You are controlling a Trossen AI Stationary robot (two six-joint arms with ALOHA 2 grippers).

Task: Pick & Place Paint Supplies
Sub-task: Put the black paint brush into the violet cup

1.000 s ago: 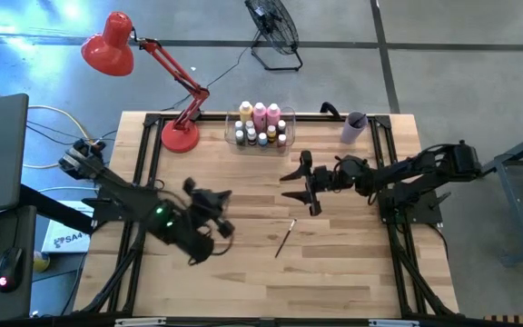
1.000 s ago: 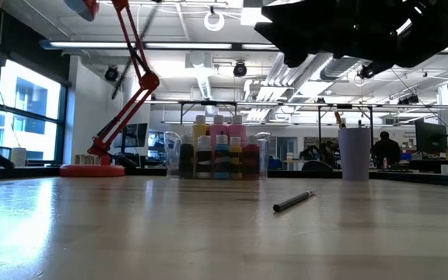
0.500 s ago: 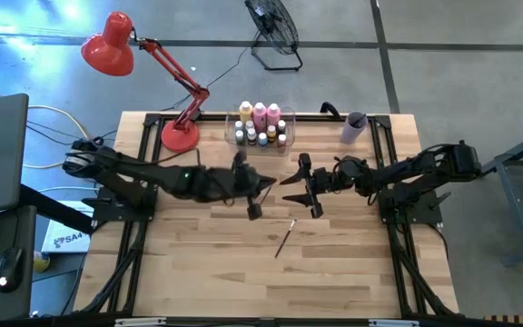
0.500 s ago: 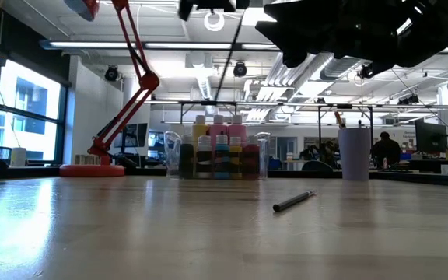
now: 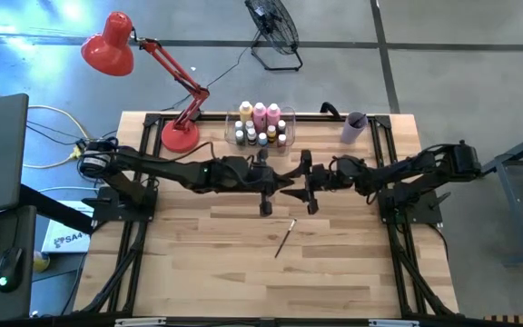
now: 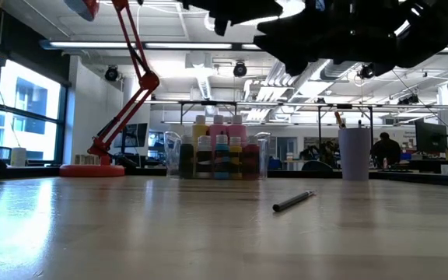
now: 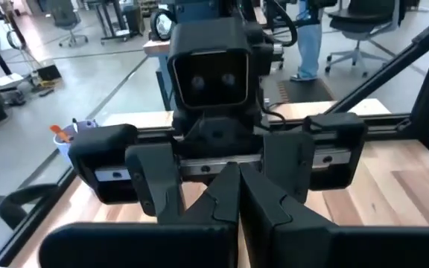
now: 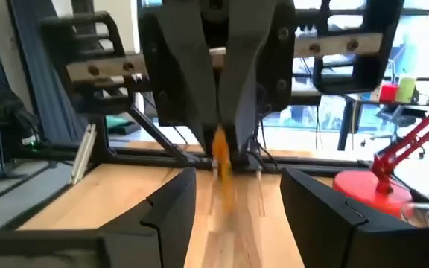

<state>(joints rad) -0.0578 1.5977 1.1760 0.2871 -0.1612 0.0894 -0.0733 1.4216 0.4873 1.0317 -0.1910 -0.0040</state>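
Now the left gripper (image 5: 267, 184) has been swung to bench centre, fingers shut on a brush (image 8: 222, 167), facing the right gripper (image 5: 305, 186), fingers wide, empty. Handover looks likely. Another brush (image 5: 285, 238) lies at 6 o'clock.

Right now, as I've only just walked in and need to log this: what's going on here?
The left gripper is shut on a thin orange item, probably a paintbrush, and faces the open right gripper above mid-table, as if for a handover. Another paintbrush lies loose on the table. The paint bottles stand in the clear bin at the far edge, with a lilac cup nearby.
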